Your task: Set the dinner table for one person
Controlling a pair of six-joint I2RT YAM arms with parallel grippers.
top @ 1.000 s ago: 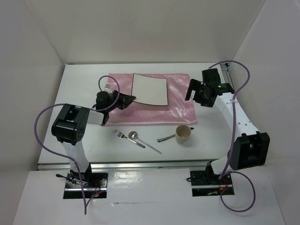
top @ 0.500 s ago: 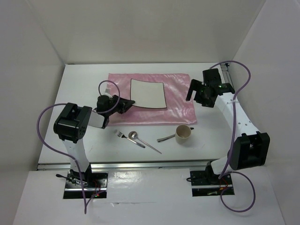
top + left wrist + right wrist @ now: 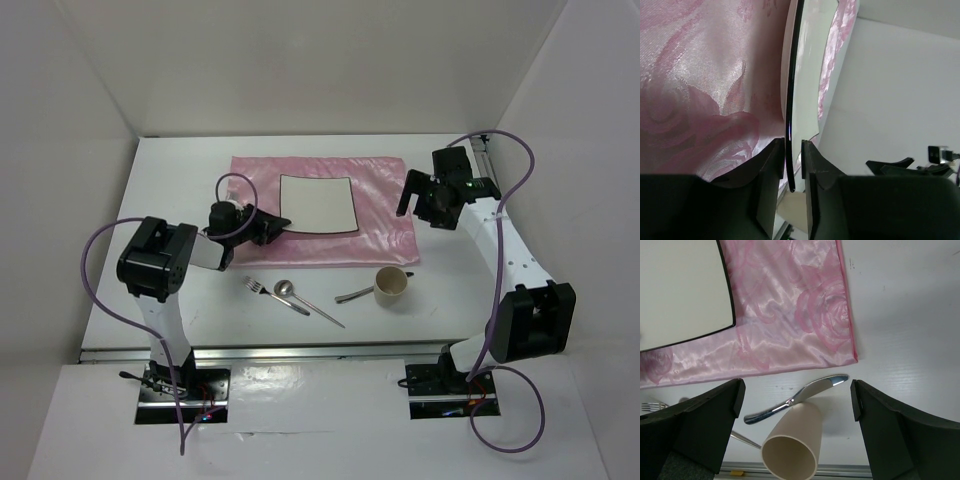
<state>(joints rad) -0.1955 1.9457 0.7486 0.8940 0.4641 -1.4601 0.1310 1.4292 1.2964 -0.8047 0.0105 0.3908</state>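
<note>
The white dinner table carries a shiny pink cloth with a white square black-rimmed plate lying flat on it. My left gripper is at the plate's left near corner. In the left wrist view its jaws stand narrowly open around the plate's rim, with a thin gap on each side. My right gripper is open and empty above the cloth's right edge. In the right wrist view it looks down on a knife and a beige cup.
In front of the cloth stand the beige cup with the knife at its left, and a fork and spoon further left. Metal rails run along the table's near edge.
The left gripper has lowered the tilted plate until it lies flat on the cloth, moving slightly toward the table's near edge, and its jaws have eased off the rim. The right arm has barely moved.
</note>
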